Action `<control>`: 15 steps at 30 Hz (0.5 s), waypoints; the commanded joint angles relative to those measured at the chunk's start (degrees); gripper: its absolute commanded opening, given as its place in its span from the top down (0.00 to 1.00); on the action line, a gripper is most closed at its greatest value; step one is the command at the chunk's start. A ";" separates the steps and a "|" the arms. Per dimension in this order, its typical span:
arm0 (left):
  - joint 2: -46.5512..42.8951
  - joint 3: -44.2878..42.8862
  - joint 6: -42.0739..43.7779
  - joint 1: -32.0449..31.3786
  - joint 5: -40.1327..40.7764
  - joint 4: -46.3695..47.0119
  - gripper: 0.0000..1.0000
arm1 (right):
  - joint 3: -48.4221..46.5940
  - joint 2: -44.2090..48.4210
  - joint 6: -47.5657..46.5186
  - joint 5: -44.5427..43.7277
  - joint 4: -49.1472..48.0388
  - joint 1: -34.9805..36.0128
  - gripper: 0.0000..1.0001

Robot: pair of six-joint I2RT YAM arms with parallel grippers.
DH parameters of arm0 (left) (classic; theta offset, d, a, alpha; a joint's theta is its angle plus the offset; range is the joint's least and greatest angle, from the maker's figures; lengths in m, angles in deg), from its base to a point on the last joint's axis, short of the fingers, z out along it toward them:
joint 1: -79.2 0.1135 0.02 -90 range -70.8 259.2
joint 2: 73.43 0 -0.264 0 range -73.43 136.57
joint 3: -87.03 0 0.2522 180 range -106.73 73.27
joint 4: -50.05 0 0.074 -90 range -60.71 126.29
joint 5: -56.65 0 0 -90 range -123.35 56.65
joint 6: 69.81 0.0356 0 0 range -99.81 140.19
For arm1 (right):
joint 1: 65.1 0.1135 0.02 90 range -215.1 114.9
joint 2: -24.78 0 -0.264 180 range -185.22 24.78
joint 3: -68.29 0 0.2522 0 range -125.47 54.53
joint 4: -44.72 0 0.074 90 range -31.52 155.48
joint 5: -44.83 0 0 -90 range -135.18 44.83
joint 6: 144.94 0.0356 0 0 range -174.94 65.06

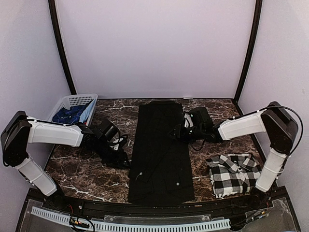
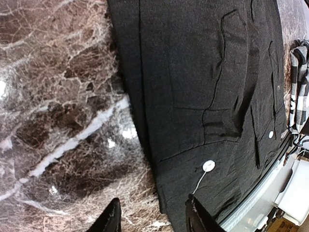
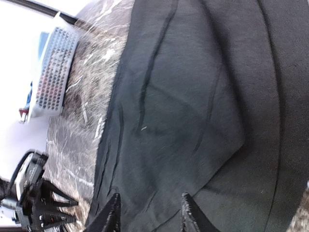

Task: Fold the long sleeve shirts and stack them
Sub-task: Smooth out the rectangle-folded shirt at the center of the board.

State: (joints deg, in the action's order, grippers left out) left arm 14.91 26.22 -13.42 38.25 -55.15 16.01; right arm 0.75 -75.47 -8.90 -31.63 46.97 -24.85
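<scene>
The black long sleeve shirt (image 1: 159,150) lies as a long narrow strip down the middle of the table, with small white buttons (image 2: 208,166) near its front end. My left gripper (image 1: 118,151) is open at the shirt's left edge; in the left wrist view the gripper (image 2: 153,220) straddles that edge, one fingertip over marble, the other over cloth. My right gripper (image 1: 176,131) is open at the right edge, and in its wrist view it (image 3: 148,215) hovers over the black cloth (image 3: 193,106). The checked shirt (image 1: 234,174) lies folded at the front right.
A white lattice basket (image 1: 72,107) holding blue cloth stands at the back left; it also shows in the right wrist view as the basket (image 3: 50,72). Dark marble table (image 1: 82,169) lies bare on both sides of the black shirt. The checked shirt (image 2: 299,87) shows at the left wrist view's right edge.
</scene>
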 commanded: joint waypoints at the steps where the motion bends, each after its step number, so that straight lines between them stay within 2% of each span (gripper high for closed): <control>1: 0.29 0.95 0.03 -1.13 0.71 -0.50 0.56 | 0.59 -3.39 3.96 2.28 -8.59 -1.48 0.62; 15: 1.40 1.01 -0.20 -2.66 1.03 0.27 0.62 | 1.64 -6.67 5.26 -1.62 -8.53 -1.58 0.62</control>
State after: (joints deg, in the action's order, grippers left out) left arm 16.05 26.63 -13.51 36.13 -54.85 16.10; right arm 1.76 -80.56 -4.53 -31.77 40.48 -26.38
